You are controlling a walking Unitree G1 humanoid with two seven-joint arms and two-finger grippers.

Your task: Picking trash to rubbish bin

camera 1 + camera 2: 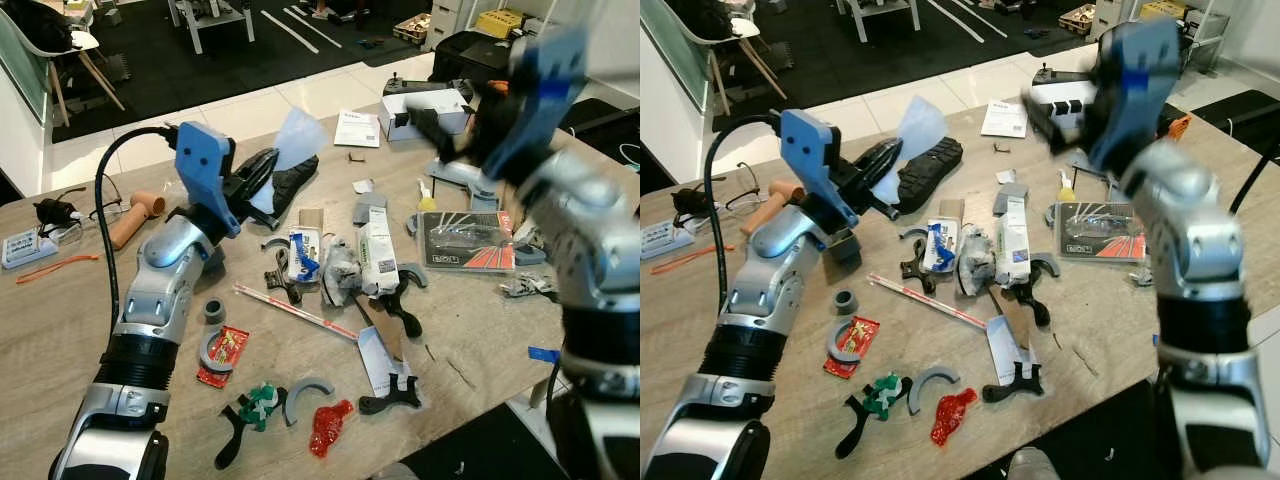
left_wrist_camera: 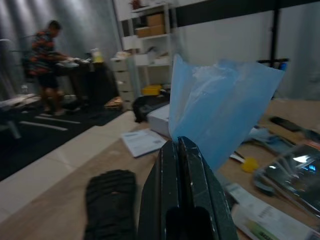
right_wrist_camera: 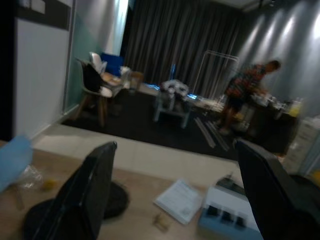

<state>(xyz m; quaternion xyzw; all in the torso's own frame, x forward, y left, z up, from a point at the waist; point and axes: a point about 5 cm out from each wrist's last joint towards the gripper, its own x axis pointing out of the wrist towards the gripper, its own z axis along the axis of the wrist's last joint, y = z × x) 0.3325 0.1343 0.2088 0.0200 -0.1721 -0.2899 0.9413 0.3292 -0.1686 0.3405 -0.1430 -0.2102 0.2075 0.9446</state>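
Your left gripper point(image 1: 262, 172) has its two black fingers pressed together on the lower edge of a pale blue plastic wrapper point(image 1: 298, 140), which stands up from the fingertips like a small sail. The left arm reaches forward from your left side, forearm raised, wrist lifted clear above the wooden table point(image 1: 60, 330).

Just beyond and under those closed fingers lies a black ridged shoe sole point(image 1: 930, 160), flat on the table. Further out past it sits a white leaflet point(image 1: 357, 128), then a white box point(image 1: 425, 105) near the far edge.

Your right gripper point(image 3: 175, 190) is held high over the right half of the table, its fingers spread wide apart with nothing between them; the arm appears blurred. Below it lie a grey packaged item point(image 1: 465, 243) and a small yellow-capped bottle point(image 1: 426, 195).

Between the two arms the table is crowded with scraps: white sachets point(image 1: 377, 255), a red wrapper point(image 1: 222, 355), red crumpled plastic point(image 1: 329, 427), and black clips point(image 1: 390, 400).

A person point(image 3: 247, 87) stands in the background, well apart from the table.
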